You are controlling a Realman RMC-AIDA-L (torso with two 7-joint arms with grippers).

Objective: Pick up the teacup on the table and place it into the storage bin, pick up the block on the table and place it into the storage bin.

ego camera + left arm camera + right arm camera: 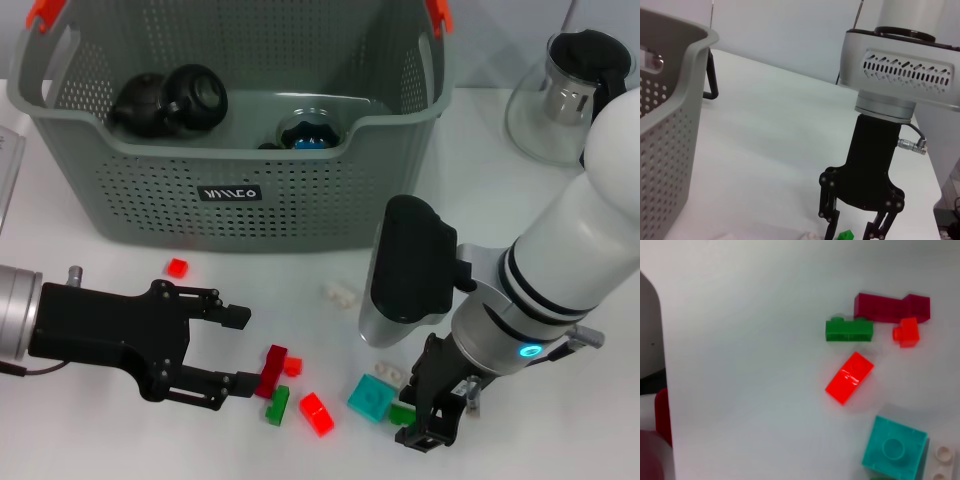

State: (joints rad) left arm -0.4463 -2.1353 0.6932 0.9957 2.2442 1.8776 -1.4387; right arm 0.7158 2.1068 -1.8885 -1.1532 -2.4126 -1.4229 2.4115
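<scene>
Two grippers work over a white table (pixel 90 255). We see the grey storage bin (pixel 300 215) at the back, already holding dark cups (pixel 170 100). Loose blocks lie in front of it. Our left gripper (pixel 243 350) reaches in from the left, fingers spread wide, its lower fingertip well above the table. Our right gripper (pixel 432 425) points down, fingers apart around a small green block (pixel 402 412) beside a teal block (pixel 369 397). We judge the block-picking step is in hand. Next, the right fingers would need to close on the green block, then lift towards the bin.
</scene>
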